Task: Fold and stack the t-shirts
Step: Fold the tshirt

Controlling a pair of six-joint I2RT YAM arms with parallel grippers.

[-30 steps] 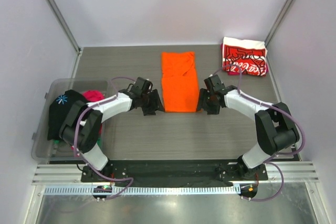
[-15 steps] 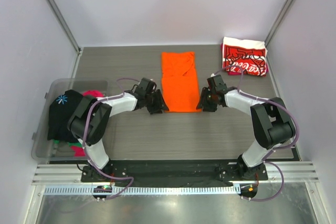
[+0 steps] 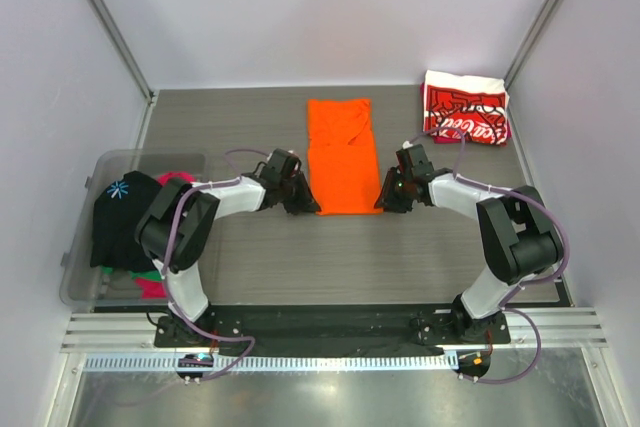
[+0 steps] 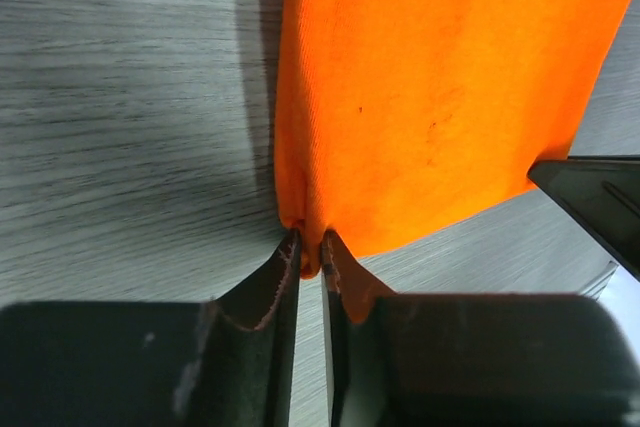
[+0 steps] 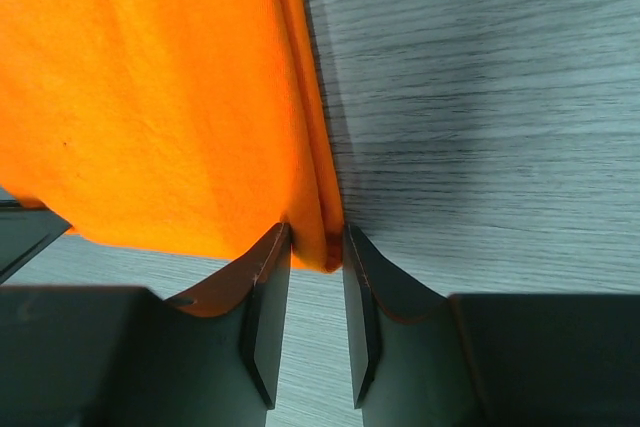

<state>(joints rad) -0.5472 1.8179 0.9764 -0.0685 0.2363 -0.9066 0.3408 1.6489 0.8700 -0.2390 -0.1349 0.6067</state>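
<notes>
A bright orange t-shirt lies folded into a long strip in the middle of the table. My left gripper is shut on its near left corner, the cloth pinched between the two fingers. At the near right corner my right gripper is closing on the thicker folded edge. A folded red-and-white Coca-Cola t-shirt rests at the far right of the table. Black, pink and green tees fill the bin on the left.
A clear plastic bin stands at the table's left edge. White walls with metal posts close in the back and both sides. The grey wood-grain table top stretches between the orange shirt and the arm bases.
Both grippers slid inward onto the orange shirt's near corners and the left jaws closed on the cloth, while the right are still closing. The shirt itself has not shifted.
</notes>
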